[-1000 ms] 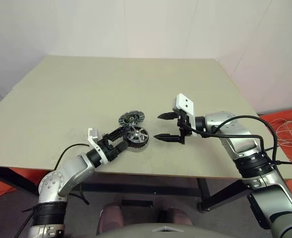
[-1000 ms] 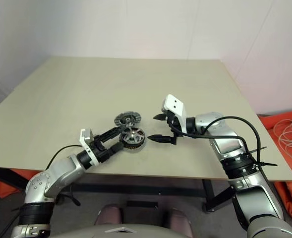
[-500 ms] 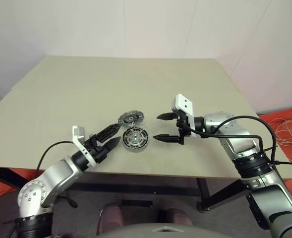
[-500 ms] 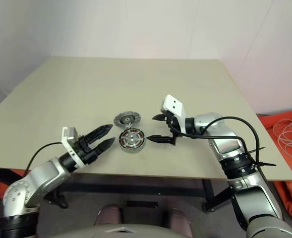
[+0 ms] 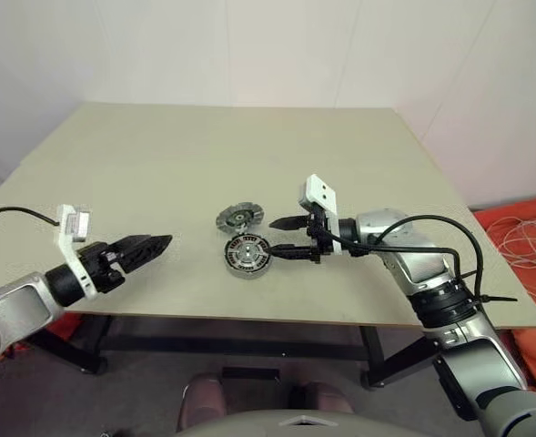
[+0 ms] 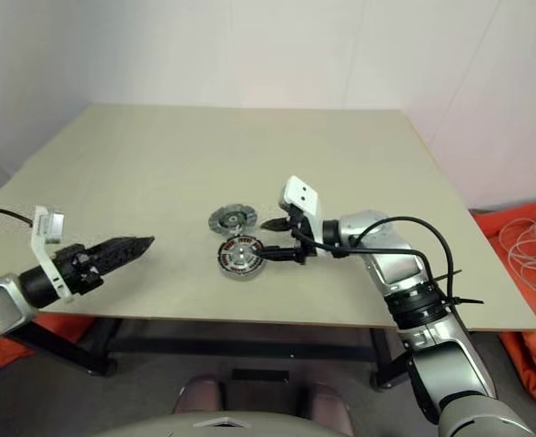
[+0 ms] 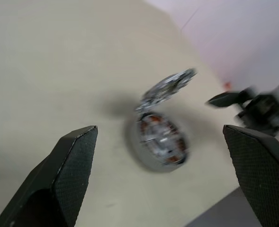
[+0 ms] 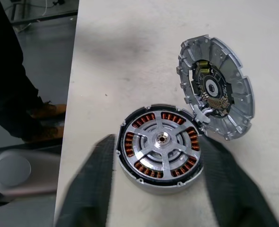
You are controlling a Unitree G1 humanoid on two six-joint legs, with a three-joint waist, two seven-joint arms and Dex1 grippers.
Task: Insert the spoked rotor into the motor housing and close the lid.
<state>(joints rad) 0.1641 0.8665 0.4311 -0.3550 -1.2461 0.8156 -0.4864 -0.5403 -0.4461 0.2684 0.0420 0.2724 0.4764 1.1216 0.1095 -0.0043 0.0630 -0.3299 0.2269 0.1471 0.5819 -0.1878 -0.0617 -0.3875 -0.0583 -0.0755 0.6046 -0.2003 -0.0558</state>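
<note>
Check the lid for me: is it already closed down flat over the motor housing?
No: the lid stands open, tilted up beside the motor housing, whose copper windings and seated spoked rotor are uncovered.

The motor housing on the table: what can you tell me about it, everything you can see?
The motor housing is a round, shallow grey metal cup standing flat on the table. Inside runs a ring of copper-coloured windings, and the spoked rotor already sits in it, silver spokes meeting at a central hub. The lid stands open, tilted up at one edge of the rim. The right gripper is above the table at the housing's right edge, both fingers on that side.
</note>
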